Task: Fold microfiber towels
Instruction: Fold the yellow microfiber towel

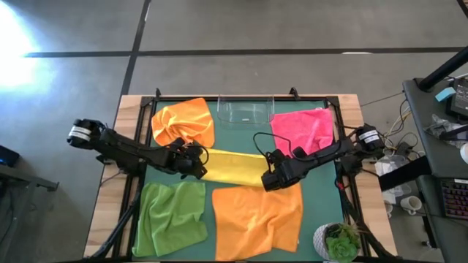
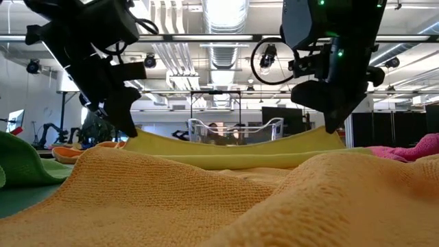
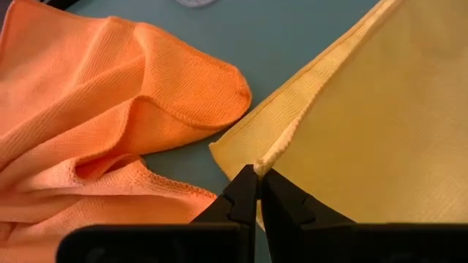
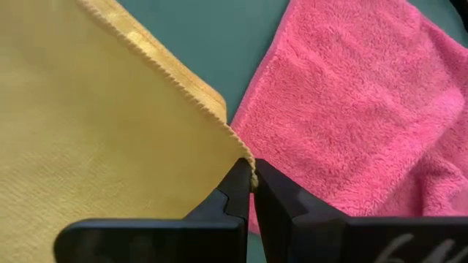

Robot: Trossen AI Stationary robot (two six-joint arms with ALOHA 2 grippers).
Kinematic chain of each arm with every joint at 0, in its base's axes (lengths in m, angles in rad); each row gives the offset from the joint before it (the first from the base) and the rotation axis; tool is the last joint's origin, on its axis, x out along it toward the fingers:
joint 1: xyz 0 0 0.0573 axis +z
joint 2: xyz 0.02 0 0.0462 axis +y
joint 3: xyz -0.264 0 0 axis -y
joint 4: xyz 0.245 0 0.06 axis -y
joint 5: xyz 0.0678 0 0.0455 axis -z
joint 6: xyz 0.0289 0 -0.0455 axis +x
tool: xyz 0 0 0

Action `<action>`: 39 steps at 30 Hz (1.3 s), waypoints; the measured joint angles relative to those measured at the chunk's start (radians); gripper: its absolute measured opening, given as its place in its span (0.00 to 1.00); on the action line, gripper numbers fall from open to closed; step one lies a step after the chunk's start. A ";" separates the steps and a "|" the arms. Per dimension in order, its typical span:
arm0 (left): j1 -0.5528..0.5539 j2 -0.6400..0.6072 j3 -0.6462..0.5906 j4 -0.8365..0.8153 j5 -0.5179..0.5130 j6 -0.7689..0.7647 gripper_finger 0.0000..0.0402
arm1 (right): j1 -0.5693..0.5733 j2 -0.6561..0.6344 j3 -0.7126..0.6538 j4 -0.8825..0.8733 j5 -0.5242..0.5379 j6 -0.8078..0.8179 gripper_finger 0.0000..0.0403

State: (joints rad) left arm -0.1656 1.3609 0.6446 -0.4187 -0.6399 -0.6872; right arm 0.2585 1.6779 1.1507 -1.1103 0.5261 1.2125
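My left gripper [image 3: 257, 179] is clamped on a corner of the yellow towel [image 1: 232, 165], its fingertips pinched together on the hemmed edge, and my right gripper [image 4: 250, 179] is clamped the same way on the opposite corner. Between them the yellow towel stretches across the middle of the green mat [image 1: 238, 139], lifted at both ends and sagging in the low view. Just beside my left gripper lies a crumpled orange towel [image 1: 183, 122] at the mat's far left; just beside my right gripper lies the hot pink towel [image 1: 303, 129] at the far right, its edge close to the yellow hem. Nearer the front, a second orange towel [image 1: 256, 221] lies spread with some wrinkles, and the lime green towel [image 1: 172, 217] lies to its left. The clear plastic bin [image 1: 245, 109] stands at the far edge between the crumpled orange and pink towels; I see nothing inside it.
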 joint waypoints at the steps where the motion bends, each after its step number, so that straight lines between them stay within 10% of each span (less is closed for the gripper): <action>1: 0.002 -0.001 0.000 0.001 0.000 0.014 0.00 | -0.003 0.000 0.000 0.000 0.001 0.001 0.02; 22: 0.040 -0.035 0.056 0.009 0.075 0.170 0.41 | -0.020 -0.036 0.020 -0.077 -0.005 -0.016 0.29; 39: 0.041 -0.139 0.098 0.062 0.334 0.211 0.42 | -0.012 -0.286 0.124 0.042 -0.119 -0.164 0.30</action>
State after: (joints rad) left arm -0.1247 1.2221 0.7426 -0.3564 -0.3056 -0.4764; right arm 0.2462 1.3923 1.2745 -1.0680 0.4068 1.0484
